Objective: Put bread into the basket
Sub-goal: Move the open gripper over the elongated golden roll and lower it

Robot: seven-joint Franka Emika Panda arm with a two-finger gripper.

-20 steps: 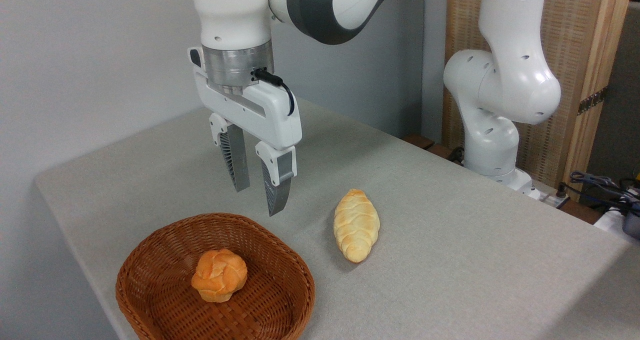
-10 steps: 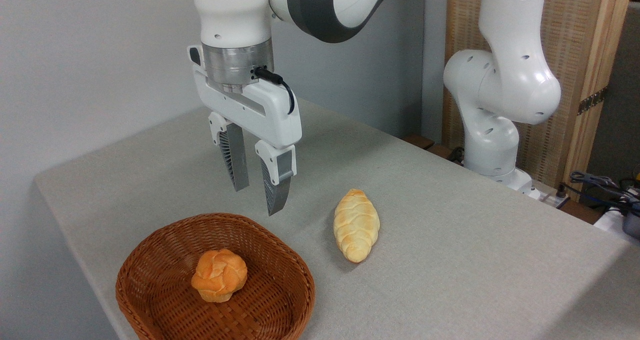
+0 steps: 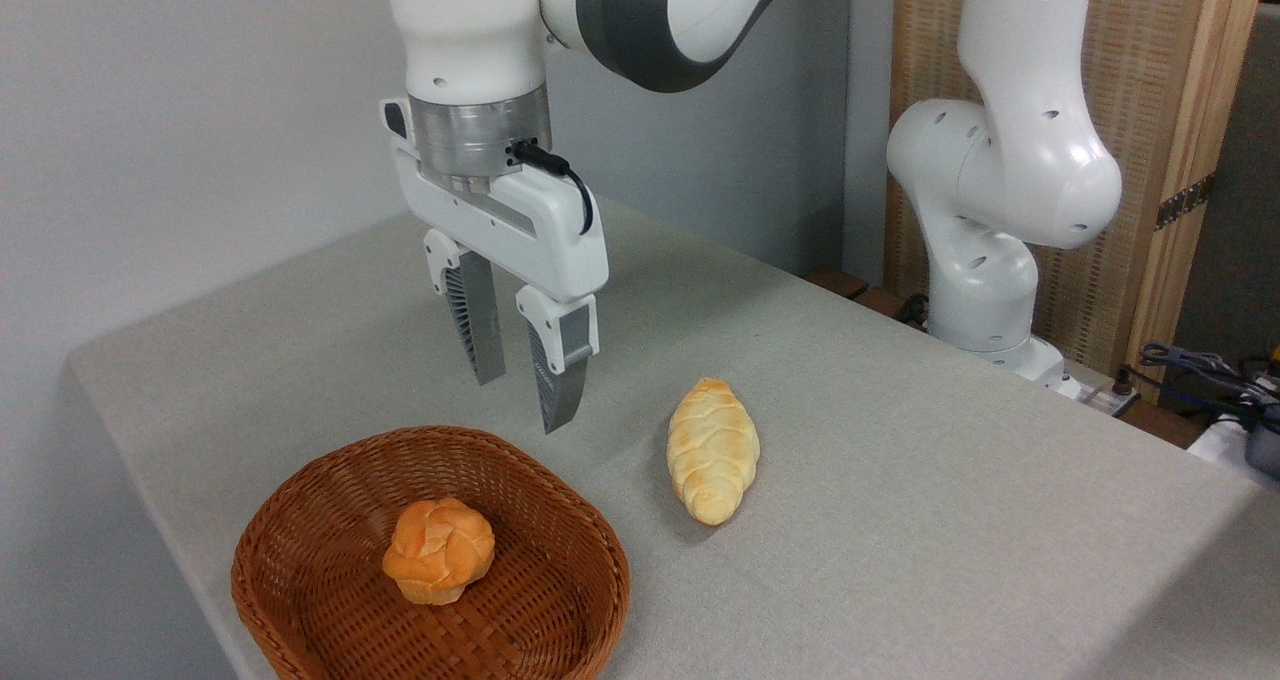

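Camera view: fixed, looking down across one corner of the work surface.
Table [image 3: 900,520]: grey cloth-covered top filling most of the picture; everything below sits on it or hangs over it.
Arm [image 3: 1000,180]: white Franka, base at the far right edge of the table, upper links arching across the top to the wrist at upper left.
Basket [image 3: 300,490]: brown wicker, shallow, thick rim, at the near left corner of the table.
Gripper [image 3: 523,405]: pointing straight down, hanging in the air above the table just behind the basket's far rim; fingers spread with a clear gap, nothing between them.
Bread [image 3: 712,448]: pale golden braided loaf lying flat on the table, right of the basket and apart from it, right of the gripper and lower.
Roll [image 3: 439,549]: small orange knotted one, resting inside the basket near its middle.
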